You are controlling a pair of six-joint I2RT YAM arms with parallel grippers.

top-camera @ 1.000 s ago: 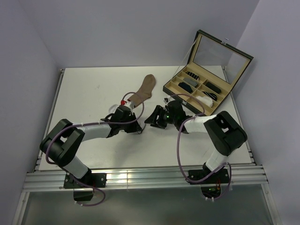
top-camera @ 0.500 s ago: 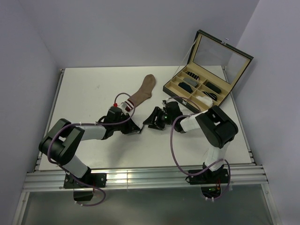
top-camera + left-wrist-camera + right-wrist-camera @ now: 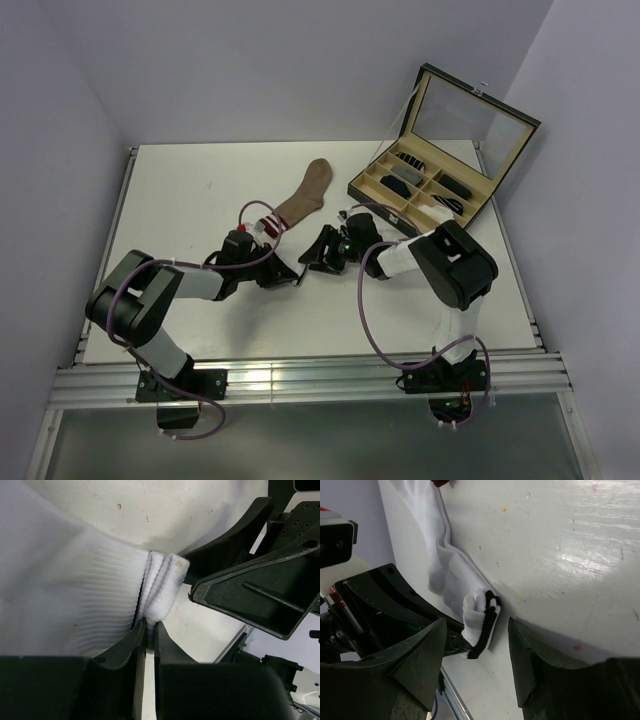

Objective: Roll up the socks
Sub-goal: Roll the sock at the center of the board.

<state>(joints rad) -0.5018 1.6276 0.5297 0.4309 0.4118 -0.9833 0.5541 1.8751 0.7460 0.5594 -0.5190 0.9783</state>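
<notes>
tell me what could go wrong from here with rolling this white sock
1. The left jaws pinch only a thin folded edge of the white sock; it could slip out and unfold.
2. The right jaws stand open close beside them, either side of the striped cuff; closing might knock the left jaws or miss a layer.

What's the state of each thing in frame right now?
White sock: cuff folded over and pinched, rest unrolled.
Tan sock: lying flat, unrolled.
Left gripper: fingers shut on the White sock's cuff.
Right gripper: fingers open, one on either side of that cuff.
Box: lid open.
</notes>
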